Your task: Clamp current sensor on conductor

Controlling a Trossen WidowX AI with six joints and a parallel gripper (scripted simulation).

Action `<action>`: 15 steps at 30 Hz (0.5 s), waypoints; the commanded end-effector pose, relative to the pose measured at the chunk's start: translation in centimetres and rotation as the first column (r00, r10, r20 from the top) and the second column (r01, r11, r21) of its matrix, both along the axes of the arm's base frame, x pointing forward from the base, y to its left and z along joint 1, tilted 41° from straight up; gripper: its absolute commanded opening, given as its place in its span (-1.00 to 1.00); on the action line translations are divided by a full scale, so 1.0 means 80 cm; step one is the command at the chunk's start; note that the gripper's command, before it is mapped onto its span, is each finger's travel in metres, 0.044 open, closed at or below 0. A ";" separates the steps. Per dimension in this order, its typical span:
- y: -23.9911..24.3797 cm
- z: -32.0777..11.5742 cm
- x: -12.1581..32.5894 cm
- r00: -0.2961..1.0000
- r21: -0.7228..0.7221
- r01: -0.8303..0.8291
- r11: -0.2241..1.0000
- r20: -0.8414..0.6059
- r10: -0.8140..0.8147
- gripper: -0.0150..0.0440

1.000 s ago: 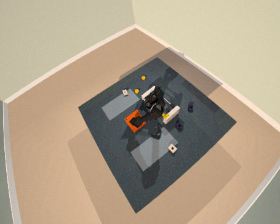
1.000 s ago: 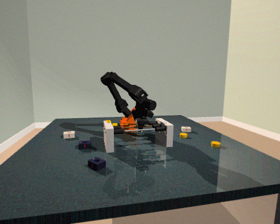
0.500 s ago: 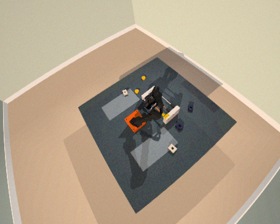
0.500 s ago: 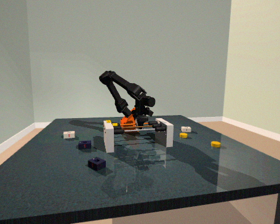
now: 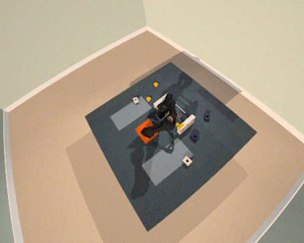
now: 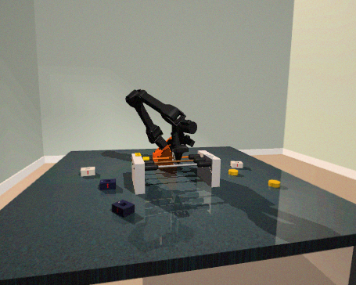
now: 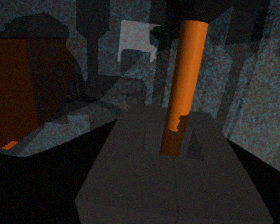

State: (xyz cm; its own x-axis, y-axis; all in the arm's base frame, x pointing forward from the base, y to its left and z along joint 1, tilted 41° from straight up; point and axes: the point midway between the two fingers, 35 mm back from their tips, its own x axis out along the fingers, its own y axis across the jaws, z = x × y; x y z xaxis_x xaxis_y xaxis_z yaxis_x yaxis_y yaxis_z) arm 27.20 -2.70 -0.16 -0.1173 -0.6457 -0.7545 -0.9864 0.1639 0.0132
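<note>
The current sensor [image 7: 125, 175] is the dark grey block low in the wrist view. An orange conductor [image 7: 190, 70] runs down into its middle. My gripper [image 7: 165, 132] [image 6: 178, 158] is shut on the sensor, with a black finger on either side, low between the white end blocks of the rack. The sensor's arrow and latch cannot be made out. The rack's end blocks [image 5: 186, 124] [image 6: 138, 175] hold orange and pale conductors. Yellow labels [image 5: 180, 126] [image 6: 138, 154] sit at one end block; their text is unreadable.
Two navy blocks [image 5: 207, 116] [image 6: 123, 207] lie to the left of the rack. White blocks [image 5: 187, 161] [image 6: 88, 171] stand to either side. Two yellow discs [image 5: 156, 84] [image 6: 274, 183] lie beyond the other end block [image 6: 210, 169]. The orange arm base [image 5: 141, 133] is behind the rack.
</note>
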 end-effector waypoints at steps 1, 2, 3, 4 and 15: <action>0.001 -0.001 0.000 1.000 0.004 0.003 1.000 -0.001 -0.003 -0.14; 0.001 -0.001 0.000 1.000 0.004 0.003 1.000 -0.001 -0.003 -0.05; 0.001 -0.001 0.000 1.000 0.004 0.003 1.000 -0.001 -0.003 0.04; 0.001 -0.001 0.000 1.000 0.004 0.003 1.000 -0.001 -0.003 0.13; 0.001 0.000 0.000 1.000 0.000 -0.001 1.000 -0.001 0.001 0.91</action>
